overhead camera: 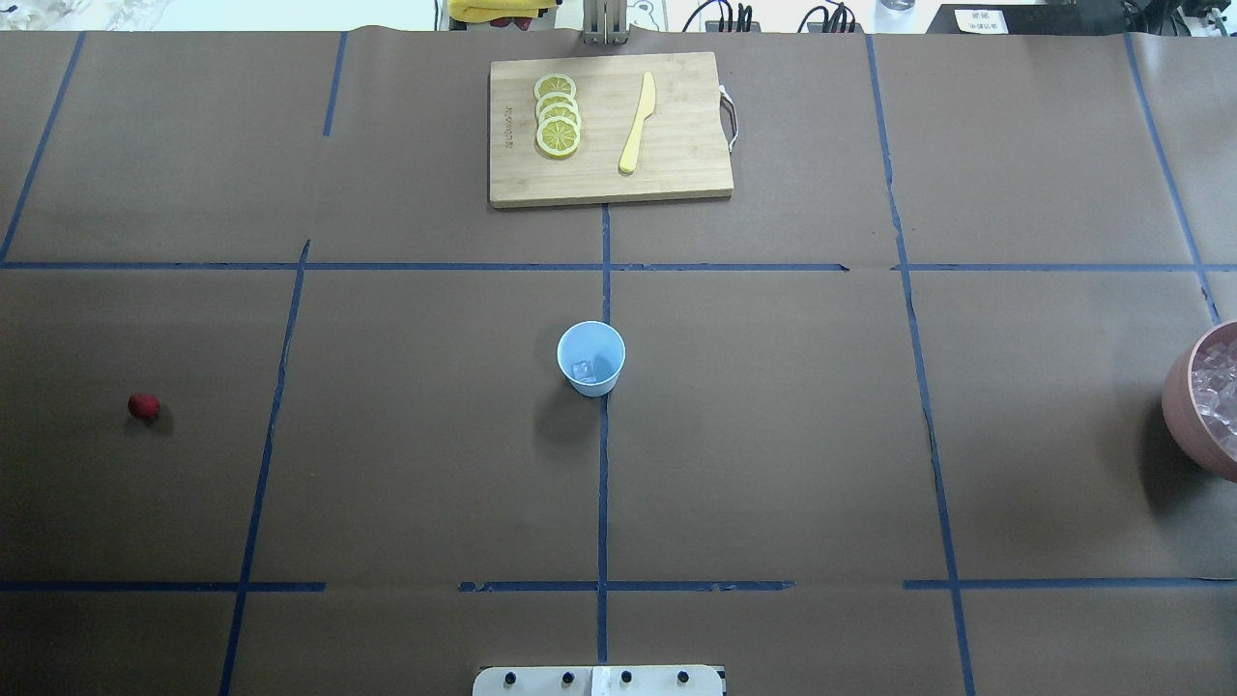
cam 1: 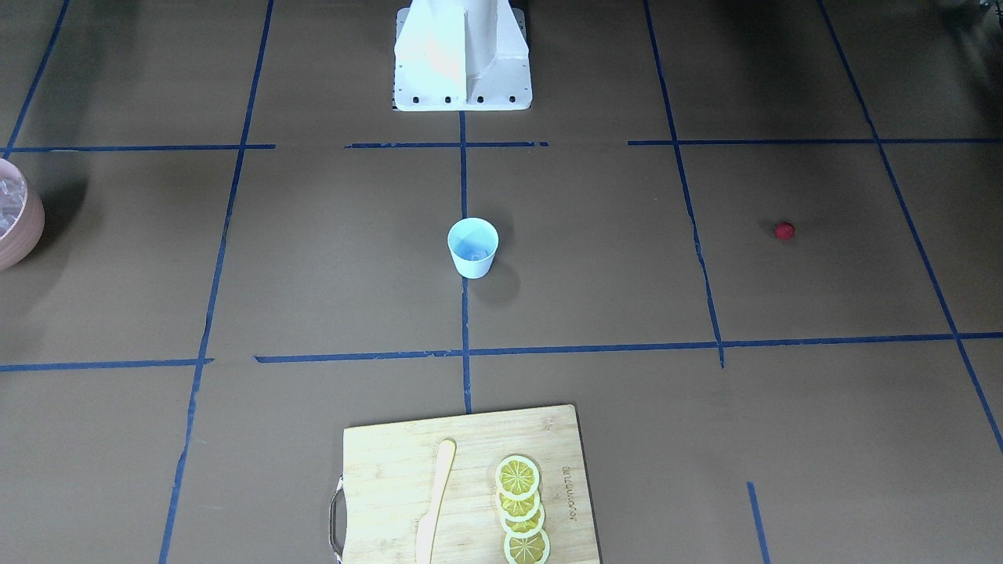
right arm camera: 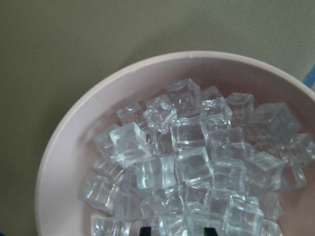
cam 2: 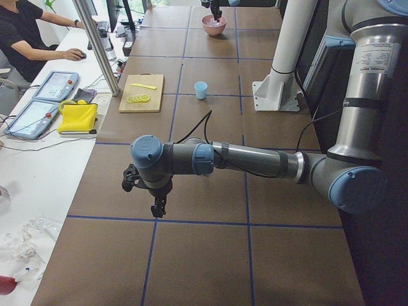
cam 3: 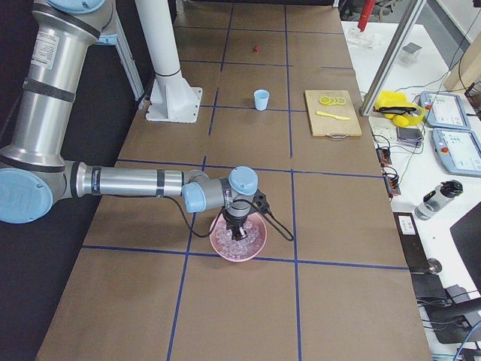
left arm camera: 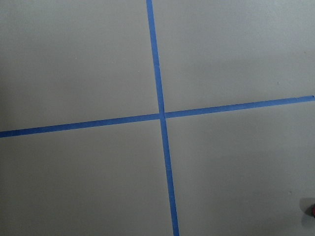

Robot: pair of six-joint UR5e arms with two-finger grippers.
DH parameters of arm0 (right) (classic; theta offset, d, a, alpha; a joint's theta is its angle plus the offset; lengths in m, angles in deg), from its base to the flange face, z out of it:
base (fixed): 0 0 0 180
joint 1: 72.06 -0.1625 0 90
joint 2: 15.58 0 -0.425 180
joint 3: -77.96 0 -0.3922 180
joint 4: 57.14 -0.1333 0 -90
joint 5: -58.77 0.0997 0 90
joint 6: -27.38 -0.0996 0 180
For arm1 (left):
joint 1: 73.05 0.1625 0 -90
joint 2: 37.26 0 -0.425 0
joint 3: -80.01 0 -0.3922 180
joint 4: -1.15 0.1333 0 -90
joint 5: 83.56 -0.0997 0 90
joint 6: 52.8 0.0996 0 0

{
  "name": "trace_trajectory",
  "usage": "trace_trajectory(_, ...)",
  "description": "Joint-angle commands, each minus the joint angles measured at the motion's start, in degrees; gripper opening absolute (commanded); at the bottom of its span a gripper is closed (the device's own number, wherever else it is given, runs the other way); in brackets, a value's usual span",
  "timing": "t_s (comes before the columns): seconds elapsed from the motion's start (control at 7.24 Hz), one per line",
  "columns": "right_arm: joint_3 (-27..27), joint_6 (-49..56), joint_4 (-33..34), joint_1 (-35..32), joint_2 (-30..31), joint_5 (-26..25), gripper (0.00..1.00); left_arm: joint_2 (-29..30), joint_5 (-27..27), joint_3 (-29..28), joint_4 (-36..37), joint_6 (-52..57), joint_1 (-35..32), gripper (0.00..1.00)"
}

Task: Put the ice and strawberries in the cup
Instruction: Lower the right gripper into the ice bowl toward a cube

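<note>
**Hazards and Parts Count: Ice Pickup at the Bowl**

**Position.** The right fingers hang low over the ice heaped in the pink bowl, at the right end of the tabletop. In the right wrist view two dark tips stand apart at the lower edge with cubes between them. They are not yet pinching one. The left fingers hover above bare tabletop near the strawberry. Their spread cannot be told. The cup stands upright at the centre, well apart from both bowl and berry.

**Hazards.**
- Cubes look slick and tightly packed. A grip may squeeze one out, or lift a neighbour that drops during the long carry.
- The cup looks light, so fingers touching its rim could tip it.
- The berry is round (and lies loose on flat paper). Uneven closing could roll it away.

**Count.**
- Cup: 1
- Strawberry: 1
- Ice in cup: 1 cube visible from overhead
- Ice in bowl: too many to count exactly
- Pink bowl: 1
- Cutting board: 1
- Lemon slices: 4
- Yellow knife: 1
</note>
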Motion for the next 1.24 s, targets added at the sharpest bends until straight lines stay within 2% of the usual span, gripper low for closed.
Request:
trace_trajectory(0.0,-0.39,0.00,0.05,0.18,0.00,0.01,0.47,0.00,0.00,-0.04,0.00,0.00,0.03,1.00)
trace_trajectory(1.11,-1.01,0.00,-0.04,1.05,0.09,0.36,0.47,0.00,0.00,-0.04,0.00,-0.35,0.03,1.00)
